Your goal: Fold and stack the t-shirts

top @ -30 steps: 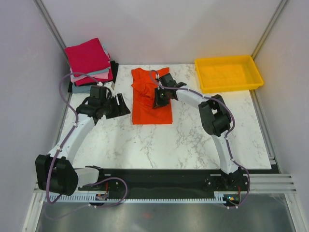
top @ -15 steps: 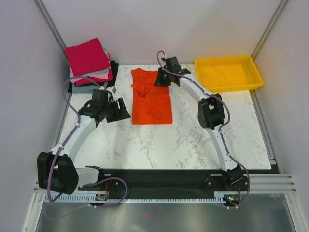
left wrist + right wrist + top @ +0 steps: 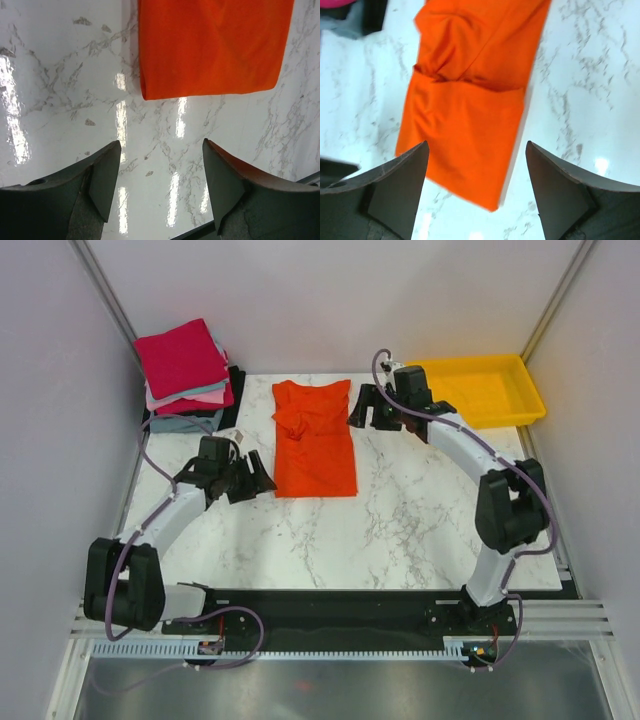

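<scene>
A bright orange-red t-shirt [image 3: 315, 440] lies flat on the marble table [image 3: 420, 520], folded into a long narrow strip with its sleeves tucked in at the far end. My left gripper [image 3: 258, 480] is open just left of the strip's near corner. In the left wrist view the orange-red t-shirt [image 3: 215, 45] lies ahead of my left gripper [image 3: 161, 142], which is empty. My right gripper [image 3: 362, 410] is open beside the shirt's far right edge, holding nothing. From the right wrist, my right gripper [image 3: 476, 143] hovers over the orange-red t-shirt [image 3: 470, 100].
A stack of folded t-shirts [image 3: 185, 365] sits at the back left corner, crimson on top, then pink, grey-blue and black. A yellow tray [image 3: 470, 390] stands at the back right, just behind the right arm. Grey walls close in both sides.
My right gripper opened, let go of the orange-red shirt and swung back and right, off the cloth. My left gripper slid slightly nearer and stays open.
</scene>
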`<state>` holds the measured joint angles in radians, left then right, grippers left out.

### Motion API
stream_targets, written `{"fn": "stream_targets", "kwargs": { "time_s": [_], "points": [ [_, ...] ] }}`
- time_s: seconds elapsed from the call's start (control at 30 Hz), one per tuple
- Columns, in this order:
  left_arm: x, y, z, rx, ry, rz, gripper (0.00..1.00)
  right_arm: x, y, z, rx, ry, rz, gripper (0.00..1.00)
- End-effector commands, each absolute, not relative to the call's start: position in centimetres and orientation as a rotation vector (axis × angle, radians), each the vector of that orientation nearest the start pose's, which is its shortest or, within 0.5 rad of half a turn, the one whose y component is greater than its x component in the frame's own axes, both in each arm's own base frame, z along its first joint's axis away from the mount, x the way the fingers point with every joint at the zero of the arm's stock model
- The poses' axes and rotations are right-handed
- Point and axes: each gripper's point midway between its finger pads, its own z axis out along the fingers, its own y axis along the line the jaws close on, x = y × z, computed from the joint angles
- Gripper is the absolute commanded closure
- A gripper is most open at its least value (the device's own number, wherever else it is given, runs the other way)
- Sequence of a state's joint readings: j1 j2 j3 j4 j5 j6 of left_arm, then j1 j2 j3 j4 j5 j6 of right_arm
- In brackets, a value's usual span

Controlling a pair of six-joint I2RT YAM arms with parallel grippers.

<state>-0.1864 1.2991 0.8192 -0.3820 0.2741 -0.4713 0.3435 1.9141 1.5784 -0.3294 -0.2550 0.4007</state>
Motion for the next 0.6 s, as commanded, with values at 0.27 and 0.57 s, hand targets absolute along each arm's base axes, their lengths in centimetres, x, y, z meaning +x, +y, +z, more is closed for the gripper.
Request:
{"fn": "stream_targets", "kwargs": {
  "time_s": [0.27,0.57],
  "points": [
    [32.8,-14.3,7.8,-0.344,2.395,-0.76,0.25,36.4,23.8,7.2,-0.043,2.402,0.953,0.21],
    [33.3,-15.1,5.1,-0.347,2.417,-0.771,0.24,34.5,24.7,3.2,-0.041,2.472,0.982,0.31]
  ]
}}
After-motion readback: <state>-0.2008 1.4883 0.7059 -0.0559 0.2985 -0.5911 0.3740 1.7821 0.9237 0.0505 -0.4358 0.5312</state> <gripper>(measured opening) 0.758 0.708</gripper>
